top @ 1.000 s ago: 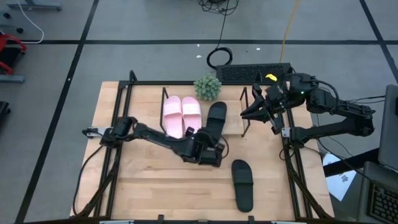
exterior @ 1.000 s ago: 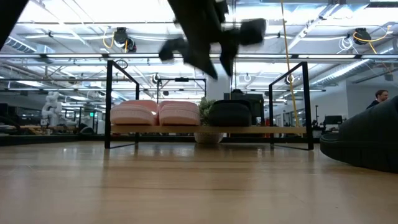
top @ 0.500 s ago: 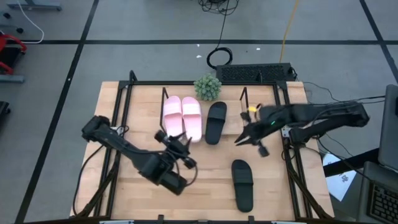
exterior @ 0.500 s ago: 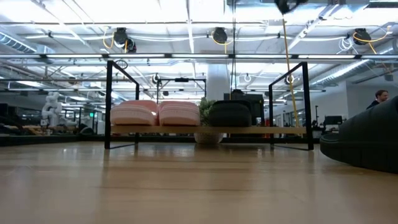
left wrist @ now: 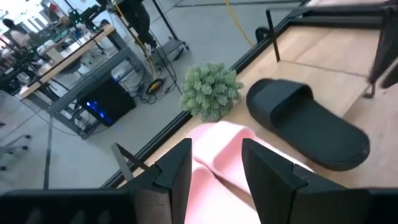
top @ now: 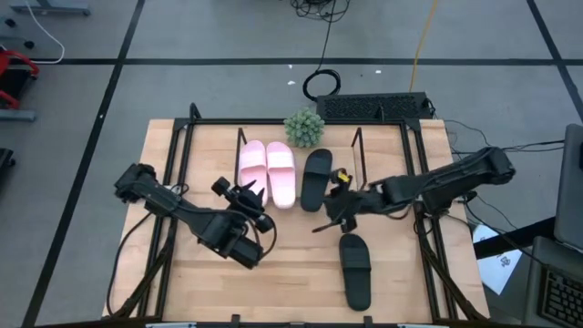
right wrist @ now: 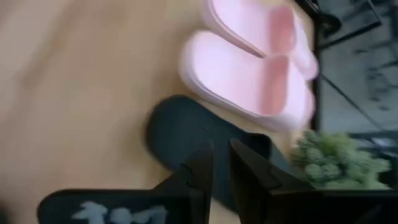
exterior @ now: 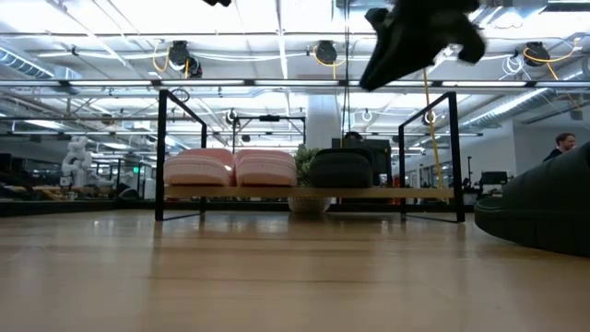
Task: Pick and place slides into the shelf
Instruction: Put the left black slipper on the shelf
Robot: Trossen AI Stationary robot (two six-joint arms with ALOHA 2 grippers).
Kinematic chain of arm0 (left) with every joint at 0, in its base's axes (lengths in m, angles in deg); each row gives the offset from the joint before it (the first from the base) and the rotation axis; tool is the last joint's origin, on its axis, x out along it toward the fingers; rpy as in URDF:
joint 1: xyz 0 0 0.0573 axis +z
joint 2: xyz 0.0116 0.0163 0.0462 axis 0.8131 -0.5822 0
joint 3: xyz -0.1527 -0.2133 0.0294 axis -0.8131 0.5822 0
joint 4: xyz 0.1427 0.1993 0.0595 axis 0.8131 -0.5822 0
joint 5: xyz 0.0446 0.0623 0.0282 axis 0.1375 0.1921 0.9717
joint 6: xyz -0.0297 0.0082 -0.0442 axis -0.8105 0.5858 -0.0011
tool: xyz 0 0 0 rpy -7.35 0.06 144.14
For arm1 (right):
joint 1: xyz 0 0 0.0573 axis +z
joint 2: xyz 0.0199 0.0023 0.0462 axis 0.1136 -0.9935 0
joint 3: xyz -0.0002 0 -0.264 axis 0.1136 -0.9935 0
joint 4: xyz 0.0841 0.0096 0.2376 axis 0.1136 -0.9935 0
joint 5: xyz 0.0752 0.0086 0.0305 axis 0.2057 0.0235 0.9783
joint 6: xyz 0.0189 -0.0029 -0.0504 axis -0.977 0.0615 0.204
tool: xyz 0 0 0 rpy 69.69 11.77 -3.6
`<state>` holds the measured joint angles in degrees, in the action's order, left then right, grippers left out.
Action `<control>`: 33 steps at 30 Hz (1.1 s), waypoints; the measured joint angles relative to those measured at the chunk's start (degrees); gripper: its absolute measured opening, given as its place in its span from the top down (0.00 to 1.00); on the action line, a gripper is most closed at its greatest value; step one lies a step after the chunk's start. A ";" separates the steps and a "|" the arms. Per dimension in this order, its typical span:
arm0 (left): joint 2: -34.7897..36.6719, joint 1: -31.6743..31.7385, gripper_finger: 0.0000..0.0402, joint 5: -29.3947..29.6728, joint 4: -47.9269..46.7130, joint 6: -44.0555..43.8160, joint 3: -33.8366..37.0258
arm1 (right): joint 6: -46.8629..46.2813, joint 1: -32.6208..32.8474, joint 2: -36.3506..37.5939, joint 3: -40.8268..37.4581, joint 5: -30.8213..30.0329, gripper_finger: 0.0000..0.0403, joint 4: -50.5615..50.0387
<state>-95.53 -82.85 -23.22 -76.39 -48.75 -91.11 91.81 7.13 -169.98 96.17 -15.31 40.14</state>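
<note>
Three slides sat on the shelf [top: 357, 155]: the pink pair [top: 266, 170] side by side, one black slide [top: 315, 179] beside them. The second black slide [top: 355, 270] lay on the table [top: 182, 273], well apart. A small green plant [top: 304, 127] stood behind the shelf. The left gripper [top: 244, 195] hovered near the pink pair, fingers apart, empty. The right gripper [top: 333, 211] hung between the black slides, fingers nearly together, empty.
</note>
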 joint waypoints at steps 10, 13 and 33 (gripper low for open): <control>-0.01 1.80 0.64 -2.03 -0.07 0.24 0.83 | 5.10 -1.91 -10.21 2.16 -19.80 0.89 0.80; -0.01 2.32 0.64 -2.03 -0.07 0.46 0.83 | 3.50 -2.74 -10.83 2.18 -19.70 0.89 0.86; -0.01 3.42 0.64 -2.03 -0.09 0.24 0.83 | -1.39 -3.85 -10.77 2.25 -12.16 0.89 -0.05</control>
<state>-95.54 -79.43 -25.25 -76.47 -48.51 -90.28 90.41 3.28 -180.74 98.42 -27.47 40.09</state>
